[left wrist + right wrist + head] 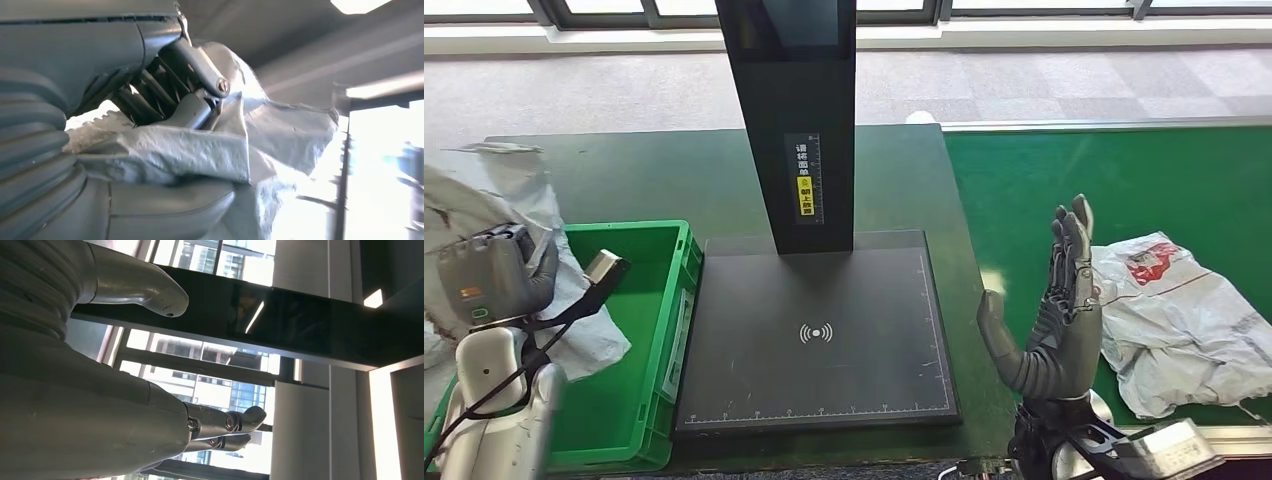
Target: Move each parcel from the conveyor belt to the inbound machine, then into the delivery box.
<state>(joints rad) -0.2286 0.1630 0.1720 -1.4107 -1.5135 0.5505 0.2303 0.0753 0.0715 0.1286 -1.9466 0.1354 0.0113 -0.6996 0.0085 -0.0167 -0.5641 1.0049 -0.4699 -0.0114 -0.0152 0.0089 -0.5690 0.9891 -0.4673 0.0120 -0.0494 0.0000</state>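
Green belting (1124, 170) ran along the right, where a white parcel (1179, 320) lay waiting beside the right hand (1054, 310), spread and empty. Over the green box (639, 340), the left hand (499, 275) clutched a grey parcel (484, 200), seemingly ready to drop it in, leaving the black scanner plate (814, 340) bare.

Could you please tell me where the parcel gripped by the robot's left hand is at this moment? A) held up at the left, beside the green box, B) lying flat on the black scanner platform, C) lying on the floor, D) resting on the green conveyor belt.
A: the left hand grips a grey parcel raised at the left, beside the green box, while another parcel lies on the conveyor belt.
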